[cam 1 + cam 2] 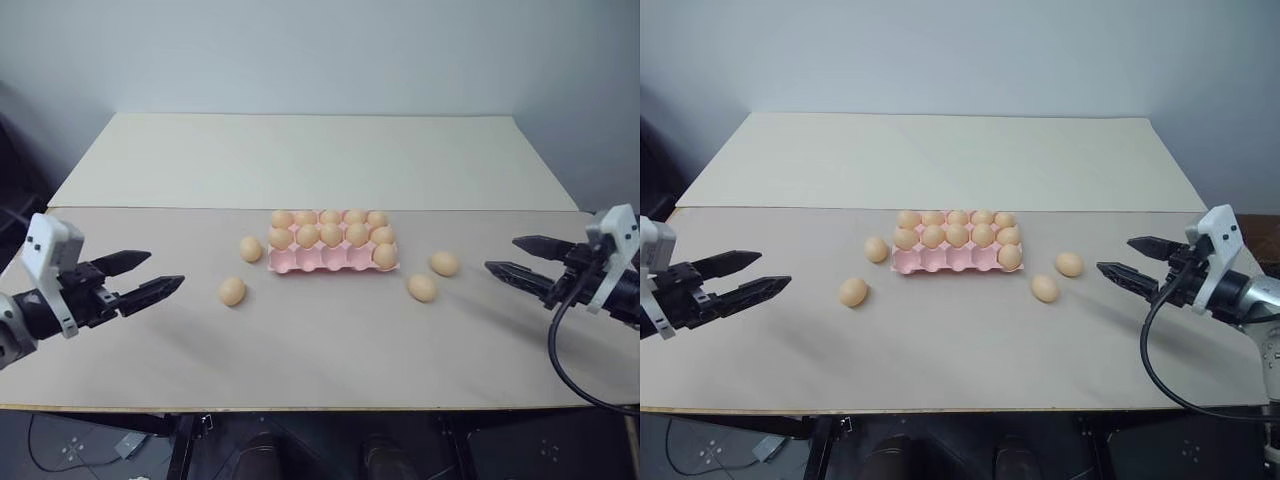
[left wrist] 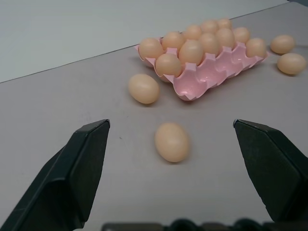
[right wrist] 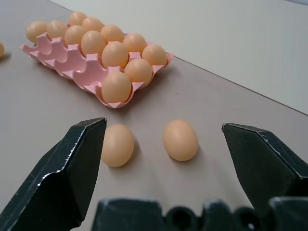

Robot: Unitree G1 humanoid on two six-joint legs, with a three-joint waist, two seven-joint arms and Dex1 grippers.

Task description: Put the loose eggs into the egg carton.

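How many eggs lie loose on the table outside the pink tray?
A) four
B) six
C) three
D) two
A: two loose eggs lie off the egg carton's left end and two more off its right end.

Pink egg carton (image 1: 331,259) mid-table, 4 tan loose eggs (image 1: 232,291) flanking it

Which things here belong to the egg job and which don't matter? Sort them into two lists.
Belongs to the job:
- four loose eggs
- egg carton, its front row holding four free cups
- left gripper, open
- right gripper, open

Just there:
- table
- black cable on the right arm
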